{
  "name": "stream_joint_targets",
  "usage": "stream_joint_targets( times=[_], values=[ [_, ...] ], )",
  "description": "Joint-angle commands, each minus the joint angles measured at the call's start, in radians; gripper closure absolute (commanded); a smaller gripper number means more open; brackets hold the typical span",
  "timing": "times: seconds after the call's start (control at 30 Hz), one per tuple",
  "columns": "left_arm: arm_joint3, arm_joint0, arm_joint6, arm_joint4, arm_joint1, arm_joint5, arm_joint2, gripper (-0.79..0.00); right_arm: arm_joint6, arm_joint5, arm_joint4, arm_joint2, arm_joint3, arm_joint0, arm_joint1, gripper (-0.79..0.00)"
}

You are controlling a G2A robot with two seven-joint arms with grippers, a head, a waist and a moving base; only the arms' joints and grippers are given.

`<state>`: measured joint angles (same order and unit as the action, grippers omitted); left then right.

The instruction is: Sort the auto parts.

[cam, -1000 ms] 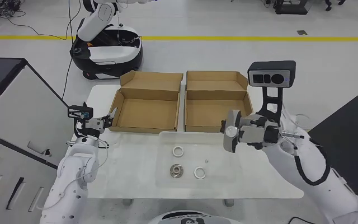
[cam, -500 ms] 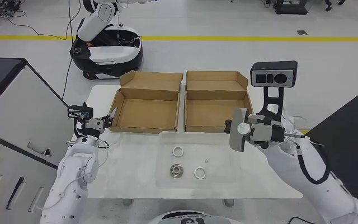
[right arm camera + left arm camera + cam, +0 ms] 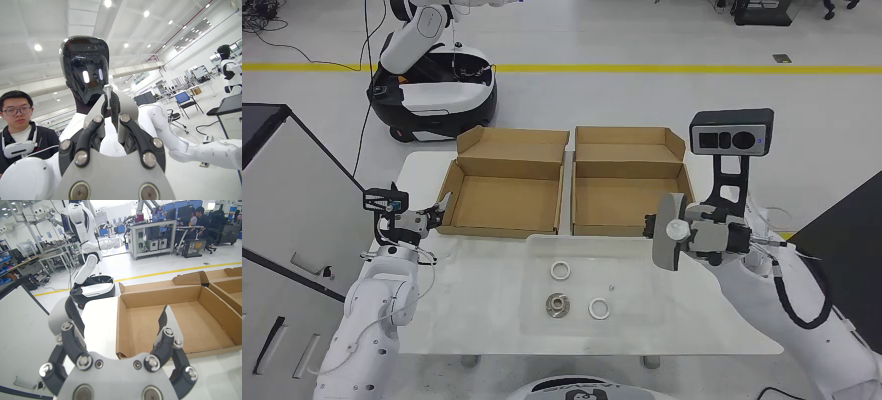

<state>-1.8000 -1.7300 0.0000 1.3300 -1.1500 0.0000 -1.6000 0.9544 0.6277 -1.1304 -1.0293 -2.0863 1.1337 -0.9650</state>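
Silver threaded hex-head bolt (image 3: 108, 94): pinched in right claw (image 3: 109, 103), raised above white tabletop (image 3: 482, 290).
Left claw (image 3: 117, 303): spread wide, empty, just beside open brown cardboard box (image 3: 189, 323).

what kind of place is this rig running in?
Looks like a robotics lab on an open factory-style floor: another white wheeled robot stands past the table, a yellow floor line marks a lane, and an equipment rack and desk monitors sit behind.

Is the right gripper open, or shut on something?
Shut on a bolt: the right gripper pinches its threaded shank, hex head sticking out past the fingertips.
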Motion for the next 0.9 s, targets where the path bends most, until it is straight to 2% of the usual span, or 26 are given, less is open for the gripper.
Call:
stream_joint_targets(
  times=[0.0,0.4,0.63,0.87],
  values=[
    [0.000,0.000,0.000,0.000,0.000,0.000,0.000,-0.785,0.000,0.000,0.000,0.000,0.000,0.000,0.000,0.000],
    [0.000,0.000,0.000,0.000,0.000,0.000,0.000,-0.785,-0.027,-0.019,0.027,-0.019,0.001,0.001,0.000,0.000],
    [0.000,0.000,0.000,0.000,0.000,0.000,0.000,-0.785,-0.043,-0.260,0.270,-0.186,0.074,-0.041,0.022,0.000],
    [0.000,0.000,0.000,0.000,0.000,0.000,0.000,-0.785,0.090,-0.441,0.608,-0.346,0.122,-0.105,0.056,0.000]
  ],
)
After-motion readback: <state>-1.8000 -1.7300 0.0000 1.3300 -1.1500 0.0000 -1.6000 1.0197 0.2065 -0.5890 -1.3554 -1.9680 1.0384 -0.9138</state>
